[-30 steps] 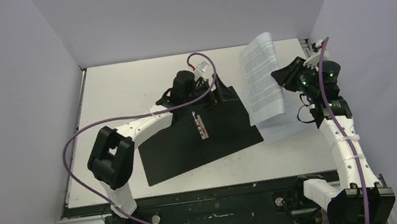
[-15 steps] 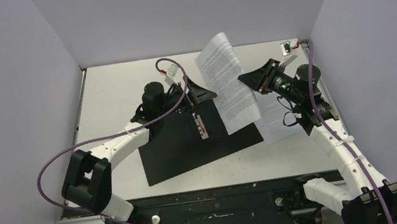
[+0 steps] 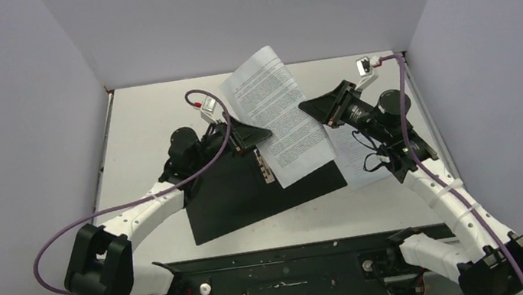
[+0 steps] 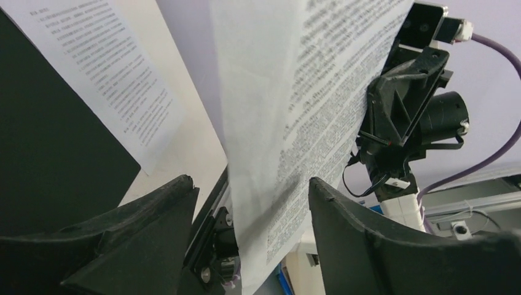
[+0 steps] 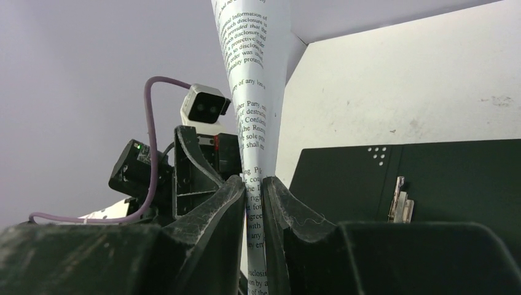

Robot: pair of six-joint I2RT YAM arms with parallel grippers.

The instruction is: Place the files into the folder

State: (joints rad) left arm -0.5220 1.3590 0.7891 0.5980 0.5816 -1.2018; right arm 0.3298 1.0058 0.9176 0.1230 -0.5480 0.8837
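The folder lies open on the table, black inside up, with its metal spine clip in the middle. My right gripper is shut on the right edge of one printed file sheet and holds it tilted in the air above the folder's right half. The right wrist view shows the sheet pinched between the jaws. My left gripper is open at the sheet's left edge. In the left wrist view the sheet hangs between its spread fingers, touching neither. A second file sheet lies flat to the right of the folder.
White walls close in the table on the left, back and right. The right arm's purple cable runs near the back right corner. The black base rail lies along the near edge.
My right gripper has carried the sheet leftward, from beside the folder to above its right half. My left arm has swung left and its open gripper now faces the sheet's left edge.
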